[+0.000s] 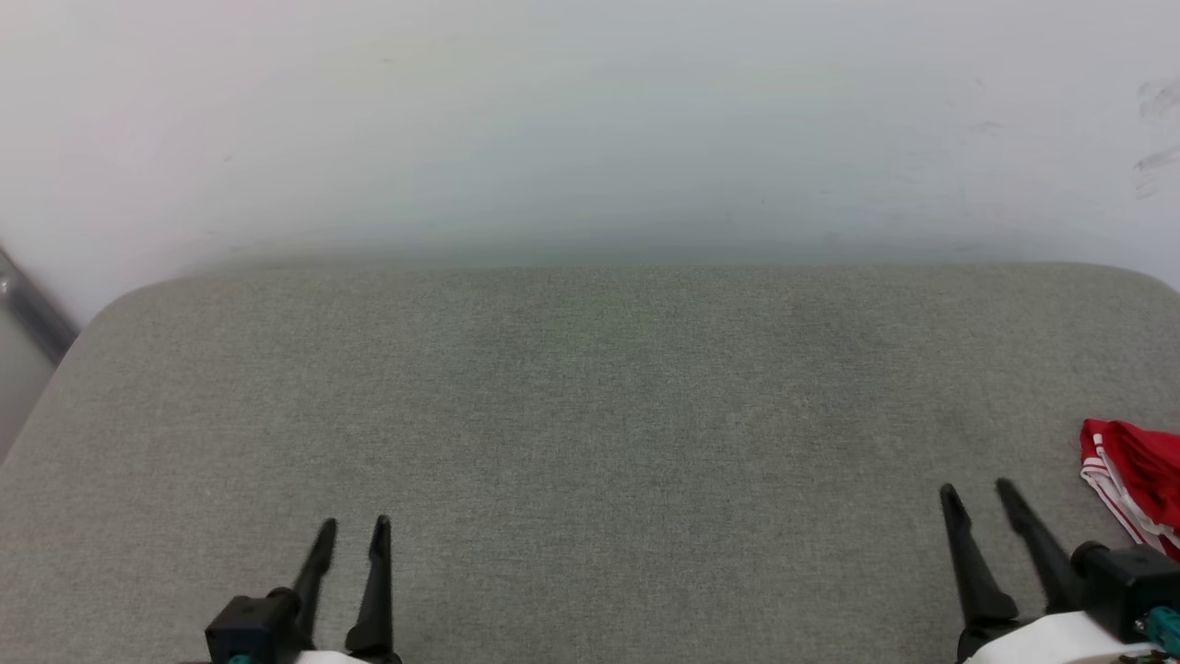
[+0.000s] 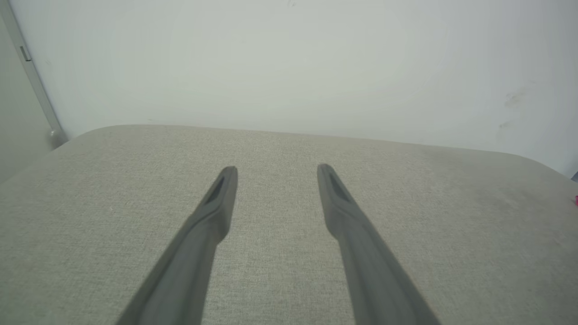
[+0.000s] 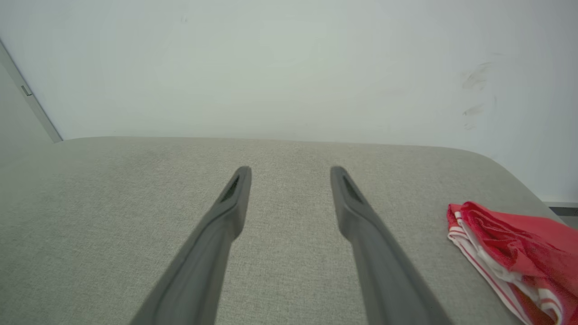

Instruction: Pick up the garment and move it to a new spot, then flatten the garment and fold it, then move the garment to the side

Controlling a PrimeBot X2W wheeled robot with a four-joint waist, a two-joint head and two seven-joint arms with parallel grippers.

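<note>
One garment [image 1: 1138, 480] at four o'clock in the head view. Two grippers: the left gripper [image 1: 355, 523] at seven o'clock, the right gripper [image 1: 976, 488] at five (two dark fingers [image 1: 968, 553] apiece, four altogether). One grey padded surface [image 1: 590, 415]. One pale wall [image 1: 590, 120].

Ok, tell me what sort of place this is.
Probably an indoor workroom or lab set up for cloth handling: a grey fabric-covered table against a plain, scuffed white wall, with a folded red garment at its right edge.
</note>
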